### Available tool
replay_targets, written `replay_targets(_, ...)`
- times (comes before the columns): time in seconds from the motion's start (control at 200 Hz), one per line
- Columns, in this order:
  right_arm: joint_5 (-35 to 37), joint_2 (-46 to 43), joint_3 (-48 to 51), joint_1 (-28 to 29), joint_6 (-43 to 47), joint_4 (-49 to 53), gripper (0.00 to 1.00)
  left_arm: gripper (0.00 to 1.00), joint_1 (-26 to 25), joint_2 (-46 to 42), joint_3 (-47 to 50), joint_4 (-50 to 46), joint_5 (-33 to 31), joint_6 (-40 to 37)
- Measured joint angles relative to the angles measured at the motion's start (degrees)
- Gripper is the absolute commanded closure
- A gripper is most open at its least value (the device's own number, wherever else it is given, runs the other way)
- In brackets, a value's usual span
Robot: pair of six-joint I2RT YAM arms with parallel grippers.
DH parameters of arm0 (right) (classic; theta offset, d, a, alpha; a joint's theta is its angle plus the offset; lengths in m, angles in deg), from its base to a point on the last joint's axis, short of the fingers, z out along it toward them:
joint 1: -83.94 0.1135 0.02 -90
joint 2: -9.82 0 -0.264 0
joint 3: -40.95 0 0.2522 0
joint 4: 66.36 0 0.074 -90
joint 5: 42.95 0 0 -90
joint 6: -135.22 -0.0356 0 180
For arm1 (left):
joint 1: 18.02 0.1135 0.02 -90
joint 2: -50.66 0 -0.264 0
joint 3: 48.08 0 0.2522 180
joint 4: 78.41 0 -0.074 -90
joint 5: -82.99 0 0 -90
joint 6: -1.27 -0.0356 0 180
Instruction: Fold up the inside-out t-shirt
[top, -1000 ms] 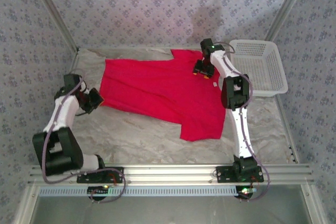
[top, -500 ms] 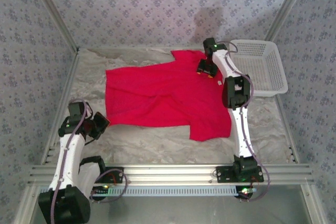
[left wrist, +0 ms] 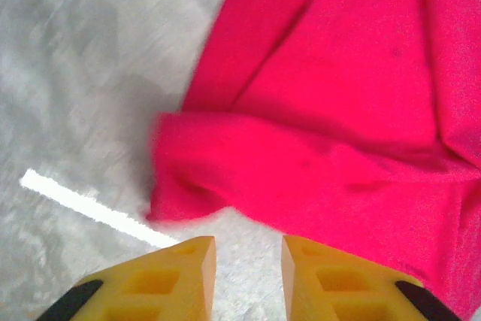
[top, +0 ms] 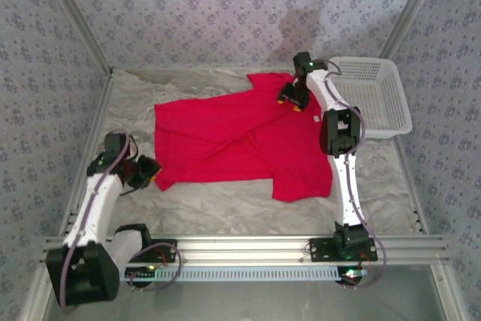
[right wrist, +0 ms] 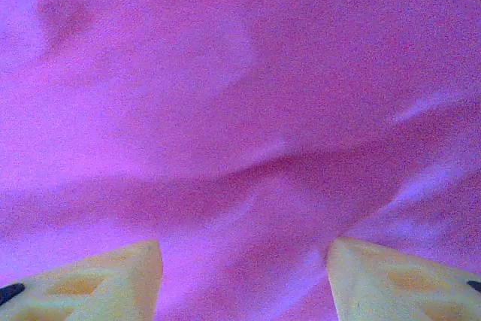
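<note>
Left gripper (left wrist: 248, 244) barely parted — right gripper (right wrist: 244, 249) jaws spread wide.

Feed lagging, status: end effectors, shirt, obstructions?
Left end effector open at t-shirt's near-left corner. Right end effector open over far edge; t-shirt spread, creased. Basket at right.

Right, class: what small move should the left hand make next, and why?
Probably ease the left hand forward over the rumpled corner of the t-shirt and close on it: its fingers stand apart with nothing between them, and that corner lies just ahead on the table.
</note>
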Motion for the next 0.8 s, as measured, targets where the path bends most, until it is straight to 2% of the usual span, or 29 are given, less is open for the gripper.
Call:
replay_targets(0.16,-1.44,-12.31,12.85,3.39,1.49,-0.24,0.35,0.72,-6.34,15.47,-15.52,5.35,-3.58,-1.70)
replay_targets(0.29,-1.11,-24.41,27.08,4.74,3.04,-1.16,0.34,0.78,-10.01,32.59,-25.94,13.16,-1.75,-1.66)
replay_targets(0.39,-0.33,-29.90,36.61,4.42,3.69,-2.19,0.34,0.78,-11.15,47.06,-33.53,17.31,0.24,-1.66)
replay_targets(0.515,0.37,-29.49,42.99,4.09,3.93,-2.95,0.34,0.78,-10.45,60.28,-41.20,17.70,1.01,-1.92)
replay_targets(0.61,1.38,-26.88,43.06,4.09,3.96,-3.74,0.34,0.78,-8.52,64.39,-46.88,17.35,2.89,-1.92)
replay_targets(0.8,3.02,-16.79,32.92,4.11,3.65,-4.44,0.34,0.78,-2.12,73.68,-60.19,16.81,3.34,-2.03)
